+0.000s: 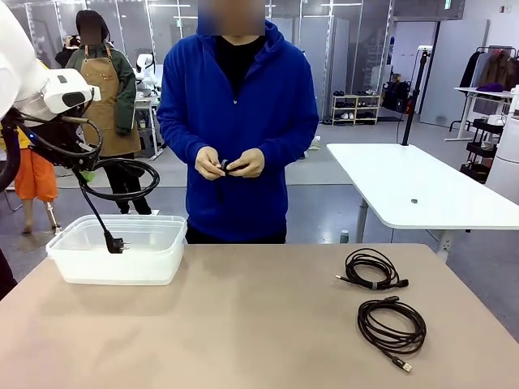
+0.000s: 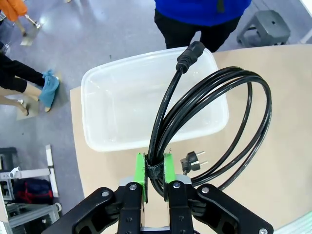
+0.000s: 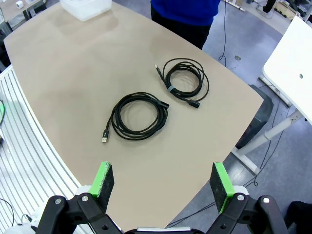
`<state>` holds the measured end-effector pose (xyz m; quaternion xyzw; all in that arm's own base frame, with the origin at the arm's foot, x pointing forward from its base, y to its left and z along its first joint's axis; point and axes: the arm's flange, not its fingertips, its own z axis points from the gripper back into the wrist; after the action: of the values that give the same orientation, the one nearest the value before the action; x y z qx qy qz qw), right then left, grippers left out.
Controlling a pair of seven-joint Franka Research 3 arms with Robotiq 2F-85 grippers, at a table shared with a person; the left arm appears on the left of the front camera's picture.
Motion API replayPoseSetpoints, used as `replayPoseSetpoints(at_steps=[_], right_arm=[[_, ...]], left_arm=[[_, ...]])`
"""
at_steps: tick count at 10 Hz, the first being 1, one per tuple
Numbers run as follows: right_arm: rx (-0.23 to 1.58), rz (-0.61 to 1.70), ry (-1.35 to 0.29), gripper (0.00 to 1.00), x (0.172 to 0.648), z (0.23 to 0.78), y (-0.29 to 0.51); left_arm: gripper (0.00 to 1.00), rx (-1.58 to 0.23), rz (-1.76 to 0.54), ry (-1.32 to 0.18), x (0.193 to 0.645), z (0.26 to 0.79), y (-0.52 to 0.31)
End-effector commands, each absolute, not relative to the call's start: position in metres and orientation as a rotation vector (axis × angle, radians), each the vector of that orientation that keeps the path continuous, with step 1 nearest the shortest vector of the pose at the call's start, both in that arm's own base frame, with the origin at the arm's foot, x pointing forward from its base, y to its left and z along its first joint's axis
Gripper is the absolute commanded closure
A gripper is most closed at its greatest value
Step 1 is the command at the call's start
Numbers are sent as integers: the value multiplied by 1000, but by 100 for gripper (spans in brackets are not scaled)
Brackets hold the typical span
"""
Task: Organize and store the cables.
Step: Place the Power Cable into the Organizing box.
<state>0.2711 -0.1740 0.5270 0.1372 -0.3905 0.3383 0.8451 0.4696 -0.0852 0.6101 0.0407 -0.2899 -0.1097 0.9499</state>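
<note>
Dangling black coiled power cable (image 2: 165, 117), left gripper (image 2: 155, 169) clamping it, right gripper (image 3: 162, 178) apart

Beyond the tan desk (image 1: 243, 324)
A person in a blue hoodie (image 1: 237, 121) stands at its far side; a white table (image 1: 422, 186) stands past its far right corner.

A black power cable (image 2: 163, 124) is hanging in a strapped coil over the clear tub (image 1: 113, 269) (its two-pin plug (image 1: 114, 242) is dangling lowest, by the rim). Two thinner dark coils are lying flat on the table (image 1: 243, 324): the farther coil (image 3: 170, 88), strapped, and the nearer coil (image 3: 162, 116) just beside it.
</note>
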Motion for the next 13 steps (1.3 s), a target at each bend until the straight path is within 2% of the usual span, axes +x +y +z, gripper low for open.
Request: replayPoseSetpoints(at_steps=[1,4,7,10,13], right_arm=[[294,726,-830,0,270,527,-176],[294,726,-830,0,270,527,-176],[294,726,-830,0,270,527,-176],[294,726,-830,0,270,527,-176],[294,726,-830,0,270,527,-176]], left_arm=[[83,83,-224,-588,470,609,-85],[83,60,-352,-512,524,598,-58],[83,88,-313,-470,564,573,-45],[83,120,-273,-385,602,525,-26],[83,145,-233,-286,619,469,-14]])
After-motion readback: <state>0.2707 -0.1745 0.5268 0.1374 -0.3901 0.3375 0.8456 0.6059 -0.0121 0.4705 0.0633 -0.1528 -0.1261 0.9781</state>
